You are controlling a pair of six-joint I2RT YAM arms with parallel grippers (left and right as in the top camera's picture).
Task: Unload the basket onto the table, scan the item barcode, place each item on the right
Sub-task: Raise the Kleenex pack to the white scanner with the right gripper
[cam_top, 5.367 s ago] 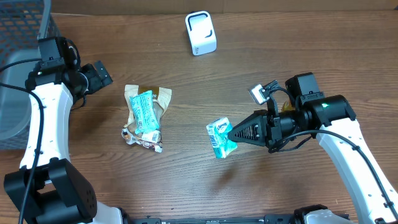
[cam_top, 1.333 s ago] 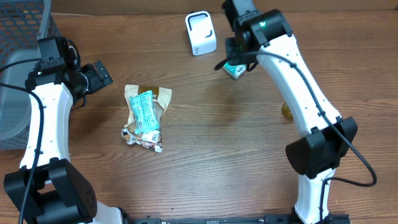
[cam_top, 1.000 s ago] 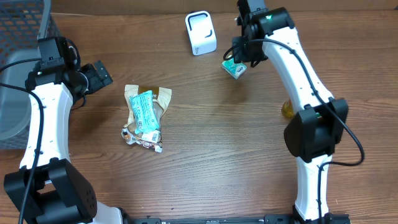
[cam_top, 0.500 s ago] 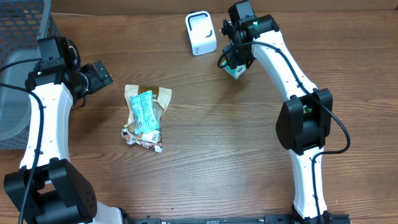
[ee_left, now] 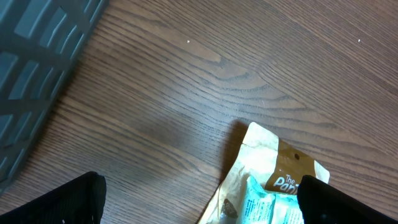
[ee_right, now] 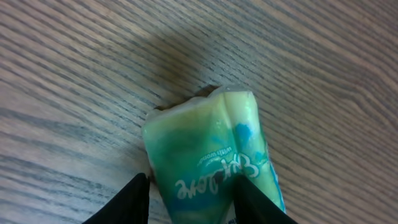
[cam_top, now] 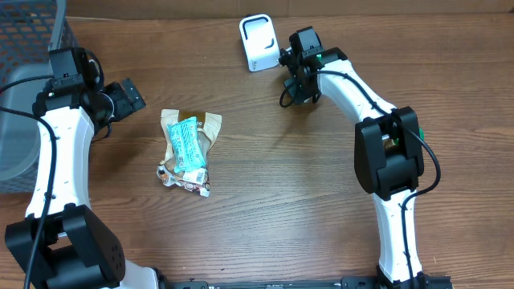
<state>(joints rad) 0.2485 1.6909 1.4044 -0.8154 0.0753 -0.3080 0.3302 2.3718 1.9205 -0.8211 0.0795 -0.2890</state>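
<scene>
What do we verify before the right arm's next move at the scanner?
1. Grip: green packet sits between the right end effector fingers: ok.
2. Position: right end effector beside the white scanner: ok.
3. Barcode facing the white scanner: cannot tell; no barcode visible.
4. Other arm: left end effector open, far from the white scanner: ok.
5. Path: snack pile lies clear of the white scanner: ok.
</scene>
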